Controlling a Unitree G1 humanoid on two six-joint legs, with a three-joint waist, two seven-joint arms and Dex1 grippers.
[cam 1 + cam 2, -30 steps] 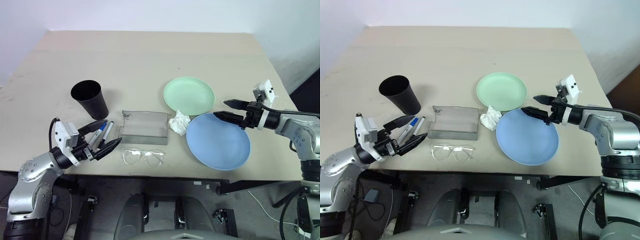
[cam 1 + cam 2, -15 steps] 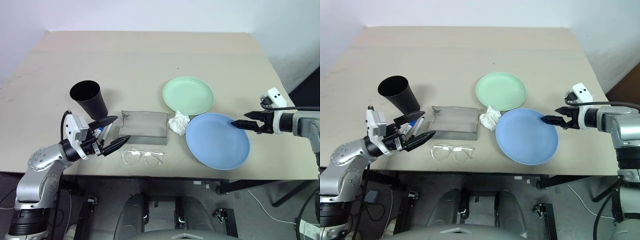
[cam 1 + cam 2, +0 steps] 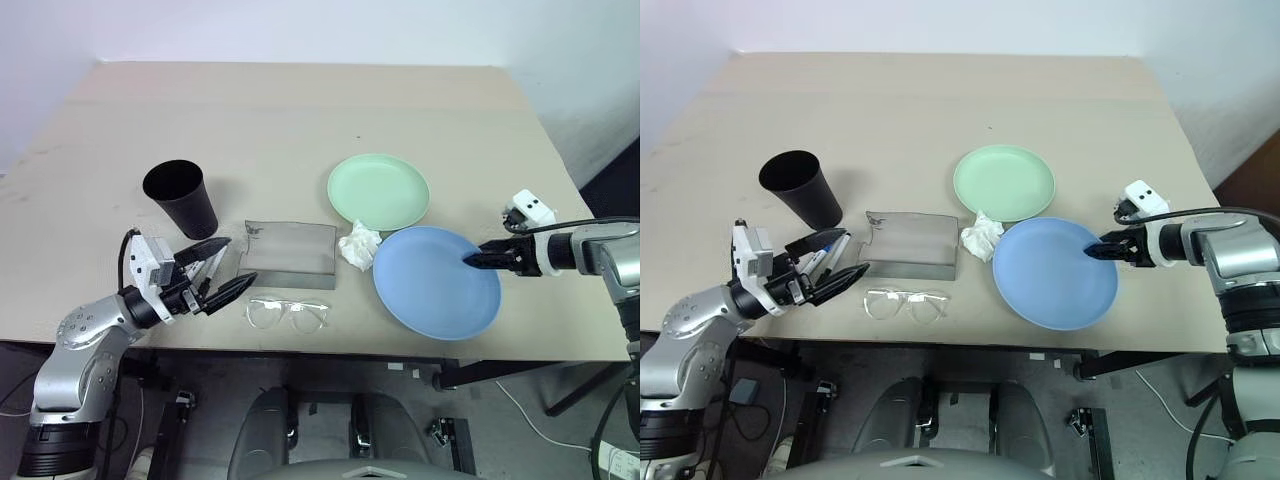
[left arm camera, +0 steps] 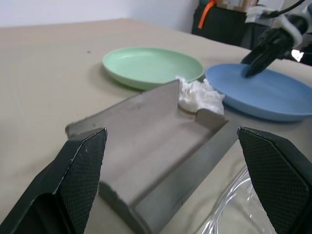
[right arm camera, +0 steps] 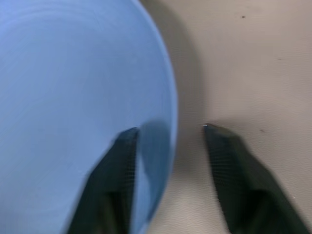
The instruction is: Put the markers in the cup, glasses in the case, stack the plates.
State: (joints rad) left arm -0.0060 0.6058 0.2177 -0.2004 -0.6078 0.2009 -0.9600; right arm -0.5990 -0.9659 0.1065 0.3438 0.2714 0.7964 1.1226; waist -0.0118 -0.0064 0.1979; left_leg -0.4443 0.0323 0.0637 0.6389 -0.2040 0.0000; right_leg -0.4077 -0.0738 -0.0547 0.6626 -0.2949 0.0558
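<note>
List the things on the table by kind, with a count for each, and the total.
Plates: 2, green plate and blue plate
Markers: 2
Cup: 1
Case: 1
Glasses: 1
Tissue: 1
Total: 8

The markers [image 3: 208, 268] lie partly hidden behind the left gripper [image 3: 224, 268].

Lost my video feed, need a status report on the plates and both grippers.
Right gripper straddling the blue plate rim, one finger inside, one outside, not yet clamped. Left gripper open, near the markers. Green plate separate; tissue between plates.
</note>
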